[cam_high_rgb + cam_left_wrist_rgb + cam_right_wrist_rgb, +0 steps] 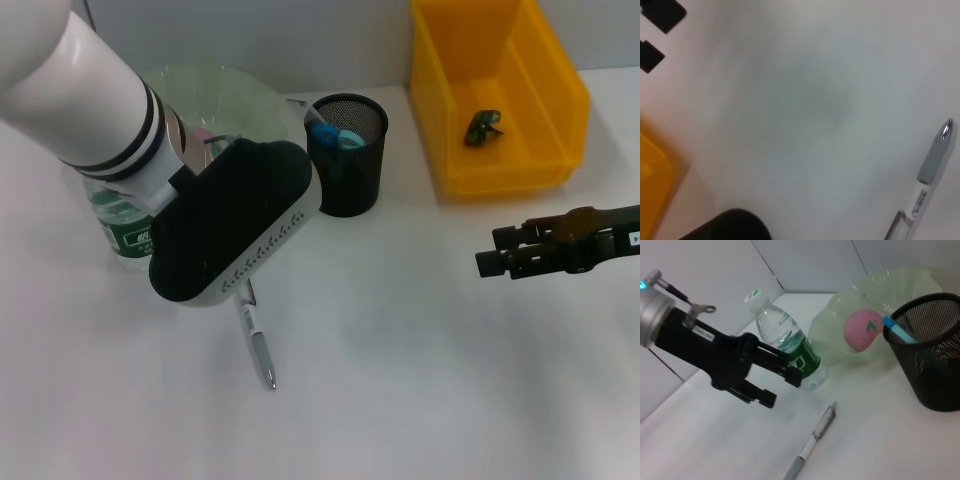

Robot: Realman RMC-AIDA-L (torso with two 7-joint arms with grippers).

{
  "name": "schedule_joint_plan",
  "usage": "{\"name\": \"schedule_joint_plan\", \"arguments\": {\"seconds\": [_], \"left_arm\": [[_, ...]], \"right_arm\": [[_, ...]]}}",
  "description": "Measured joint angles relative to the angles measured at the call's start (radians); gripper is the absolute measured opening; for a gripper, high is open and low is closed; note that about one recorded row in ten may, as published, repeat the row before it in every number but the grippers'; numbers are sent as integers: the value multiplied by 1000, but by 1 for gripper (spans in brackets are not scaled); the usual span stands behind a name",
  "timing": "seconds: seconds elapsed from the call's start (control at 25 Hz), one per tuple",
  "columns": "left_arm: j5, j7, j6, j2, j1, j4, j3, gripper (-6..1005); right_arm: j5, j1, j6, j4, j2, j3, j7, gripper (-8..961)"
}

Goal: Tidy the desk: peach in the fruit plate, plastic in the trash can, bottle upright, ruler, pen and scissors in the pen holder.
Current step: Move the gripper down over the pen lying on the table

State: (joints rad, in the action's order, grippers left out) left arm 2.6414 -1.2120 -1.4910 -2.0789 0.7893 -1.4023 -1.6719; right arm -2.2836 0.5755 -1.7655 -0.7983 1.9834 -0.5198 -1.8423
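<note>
The pen (258, 342) (812, 442) (927, 175) lies loose on the white table in front of the pen holder (347, 152) (932, 360). My left gripper (780, 386) hangs open just above the pen; in the head view its fingers are hidden under the wrist housing. The bottle (789, 347) stands upright beside the green fruit plate (900, 285), which holds the pink peach (862, 330). Blue items (330, 133) stick out of the holder; I cannot tell ruler from scissors. A green piece of plastic (483, 127) lies in the yellow trash can (545, 150). My right gripper (497, 250) hovers open at the right, holding nothing.
The left forearm (90, 90) covers much of the bottle and plate in the head view. A grey wall runs behind the table.
</note>
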Motion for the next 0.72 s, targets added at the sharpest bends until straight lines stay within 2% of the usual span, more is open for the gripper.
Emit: {"name": "schedule_joint_plan", "arguments": {"seconds": [0.52, 0.68, 0.72], "left_arm": [[-39, 189, 15, 0, 79, 194, -5, 812], [-42, 199, 20, 0, 86, 211, -6, 808], [-62, 224, 35, 0, 112, 270, -9, 808]], "right_arm": [[-6, 11, 21, 30, -13, -17, 2, 803], [-14, 16, 26, 32, -14, -26, 1, 803], [-14, 16, 30, 34, -14, -27, 1, 803]]}}
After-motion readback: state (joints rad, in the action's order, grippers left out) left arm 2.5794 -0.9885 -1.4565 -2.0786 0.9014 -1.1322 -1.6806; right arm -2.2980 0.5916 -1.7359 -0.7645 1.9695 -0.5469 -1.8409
